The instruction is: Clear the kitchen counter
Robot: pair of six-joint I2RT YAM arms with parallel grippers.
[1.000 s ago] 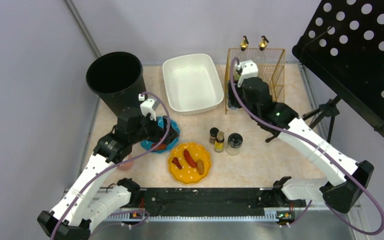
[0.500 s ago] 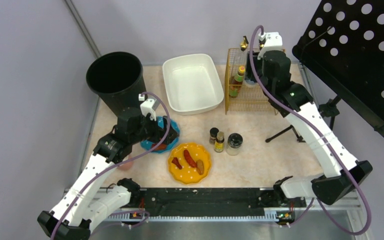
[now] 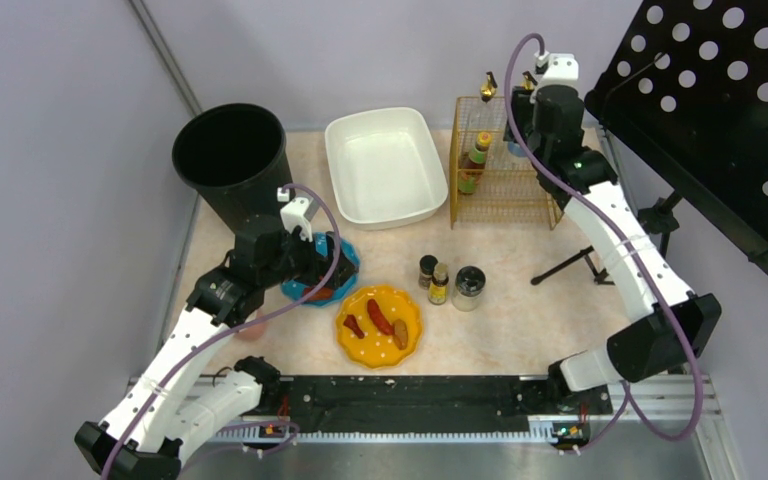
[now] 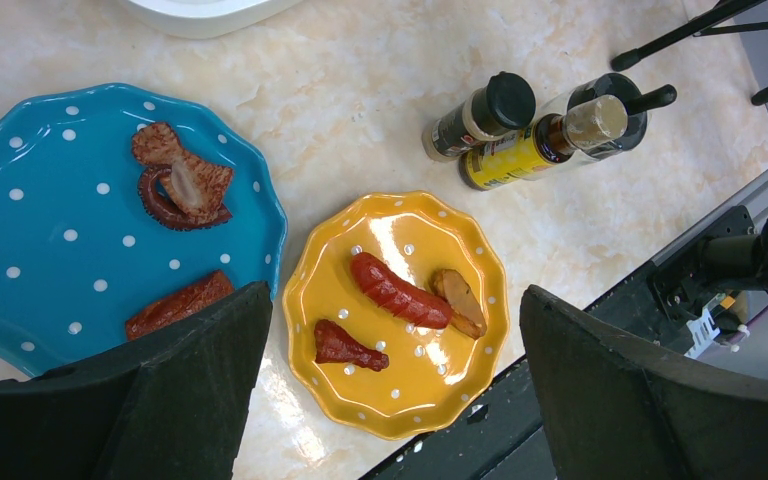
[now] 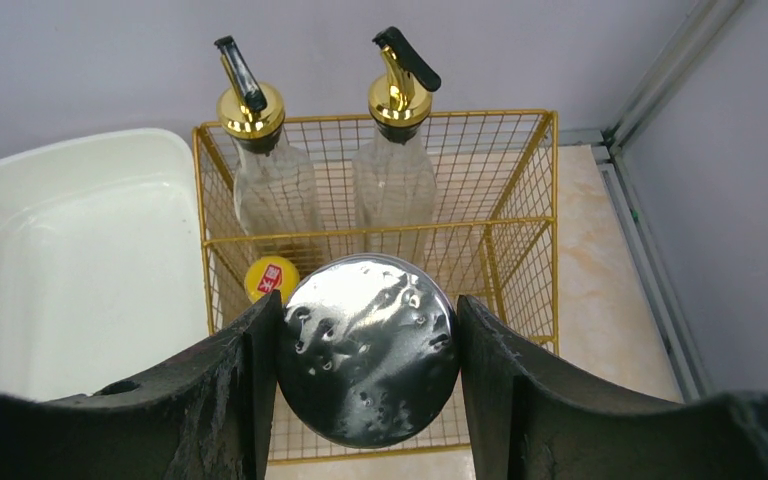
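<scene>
Surface [image 3: 520, 300], seen from above: pale marbled top filling the frame's centre. The left end effector [image 3: 322, 265] hovers well above a blue plate [image 3: 295, 290] at centre left. The right end effector [image 3: 518, 135] is raised above a gold wire basket [image 3: 505, 190] at upper right, well clear of the surface.

Left wrist view: fingers spread wide, nothing held. The blue plate and a yellow plate [image 4: 410, 230] carrying food pieces [image 4: 400, 292] rest on the surface directly below, probably awaiting emptying.

Right wrist view: fingers clamped on a silver-lidded jar [image 5: 368, 345], held over the basket, apparently for stowing near two pourer bottles [image 5: 260, 180]. The surface shows at right, beyond the basket.
</scene>
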